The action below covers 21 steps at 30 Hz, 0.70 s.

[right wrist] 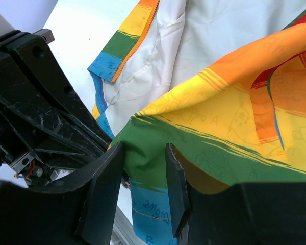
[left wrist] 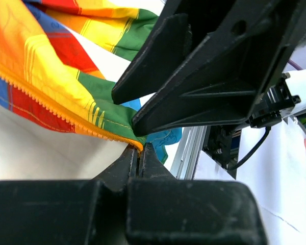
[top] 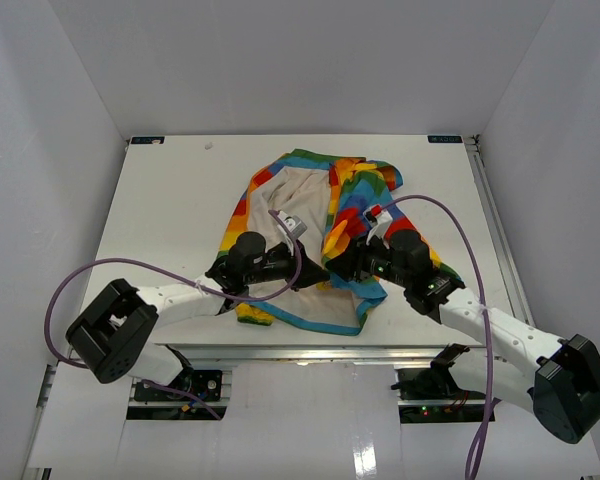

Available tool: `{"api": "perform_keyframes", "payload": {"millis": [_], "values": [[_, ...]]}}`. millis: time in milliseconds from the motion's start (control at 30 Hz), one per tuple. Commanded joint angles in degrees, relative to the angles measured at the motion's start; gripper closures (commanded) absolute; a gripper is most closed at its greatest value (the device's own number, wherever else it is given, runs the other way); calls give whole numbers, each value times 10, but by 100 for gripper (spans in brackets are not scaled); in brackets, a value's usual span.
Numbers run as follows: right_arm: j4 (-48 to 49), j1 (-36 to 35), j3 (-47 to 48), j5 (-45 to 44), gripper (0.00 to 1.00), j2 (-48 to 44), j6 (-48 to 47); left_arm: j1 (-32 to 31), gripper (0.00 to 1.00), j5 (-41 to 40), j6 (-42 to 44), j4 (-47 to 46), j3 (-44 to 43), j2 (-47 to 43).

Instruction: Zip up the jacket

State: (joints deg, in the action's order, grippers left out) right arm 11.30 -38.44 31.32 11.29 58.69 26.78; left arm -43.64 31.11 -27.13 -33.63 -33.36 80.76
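Observation:
The rainbow-striped jacket (top: 300,200) lies open on the white table, cream lining up, light-blue hem toward the arms. Both grippers meet at the lower front of its right panel. My left gripper (top: 315,270) is shut on the orange zipper edge (left wrist: 56,109) near the hem; its tips (left wrist: 138,150) pinch the end of the zipper tape. My right gripper (top: 338,262) sits just above it, with its jaws apart around a fold of green fabric (right wrist: 143,153). The other panel's orange zipper (right wrist: 137,43) lies flat on the table beyond.
The table's aluminium front rail (top: 310,350) runs just below the hem. Purple cables (top: 70,285) loop from both arms. White walls enclose the table on three sides. The left gripper's body (right wrist: 41,102) crowds the right gripper's left side.

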Motion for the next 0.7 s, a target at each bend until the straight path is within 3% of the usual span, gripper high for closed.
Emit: {"api": "perform_keyframes", "payload": {"millis": [0, 367, 667], "values": [[-29, -1, 31, 11, 56, 6, -9, -2, 100, 31, 37, -21, 7, -37], [-59, -1, 43, 59, 54, -22, -44, 3, 100, 27, 37, -27, 16, -56], [-40, -8, 27, 58, 61, 4, -43, 4, 100, 37, 21, -34, 12, -58]]}}
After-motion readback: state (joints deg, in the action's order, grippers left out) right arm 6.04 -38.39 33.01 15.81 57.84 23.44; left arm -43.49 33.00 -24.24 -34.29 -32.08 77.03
